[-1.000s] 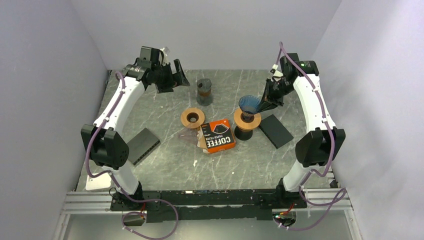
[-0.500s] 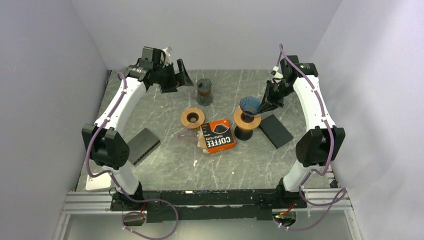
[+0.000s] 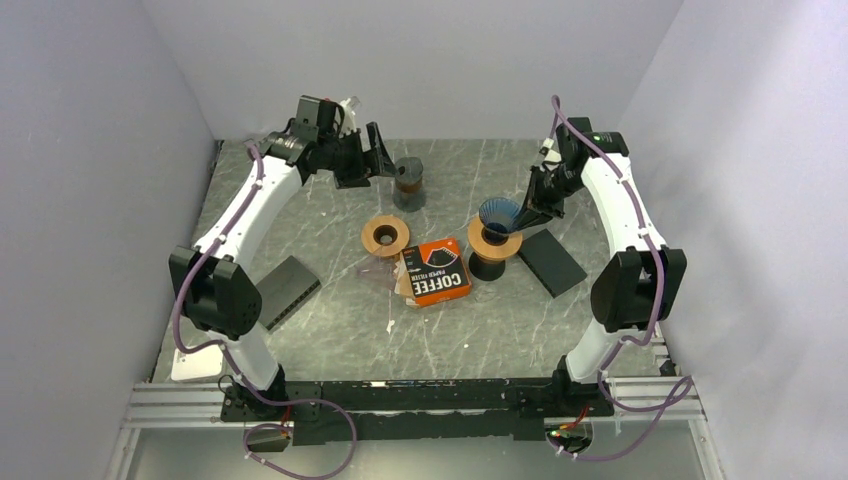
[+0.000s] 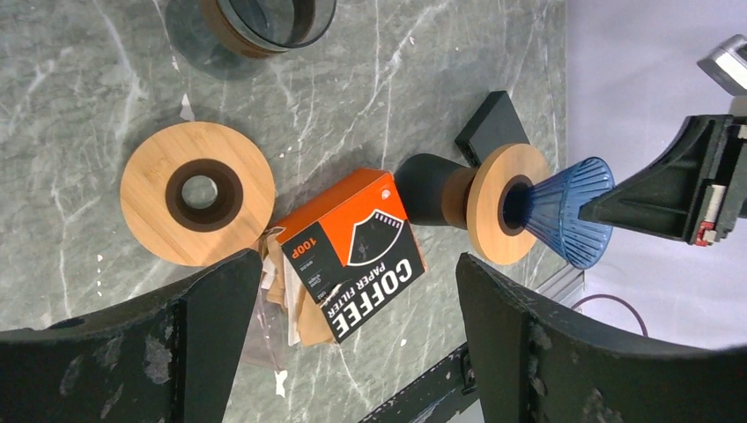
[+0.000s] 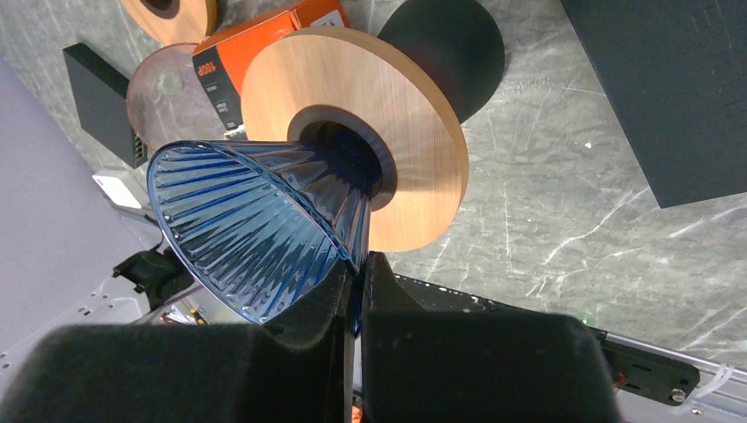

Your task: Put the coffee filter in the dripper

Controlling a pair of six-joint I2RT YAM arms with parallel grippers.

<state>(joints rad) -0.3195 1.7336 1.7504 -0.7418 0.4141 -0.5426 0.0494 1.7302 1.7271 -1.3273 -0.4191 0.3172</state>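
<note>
Pinching the dripper's (image 5: 255, 220) rim, the right gripper (image 5: 355, 269) is clamped tight; the left gripper (image 4: 357, 264) gapes empty. That thin edge grip could slip, toppling the dripper off its stand (image 5: 414, 115).

A robotics lab test cell: plain pale-lilac walls (image 3: 400, 60) box in a grey marbled counter (image 3: 330, 335). A white-and-black left arm (image 3: 232, 215) and right arm (image 3: 628, 215) are bolted to a slotted aluminium rail (image 3: 420, 405), trailing purple cables (image 3: 640, 408). The coffee gear includes a blue ribbed cone dripper (image 3: 498, 212).
</note>
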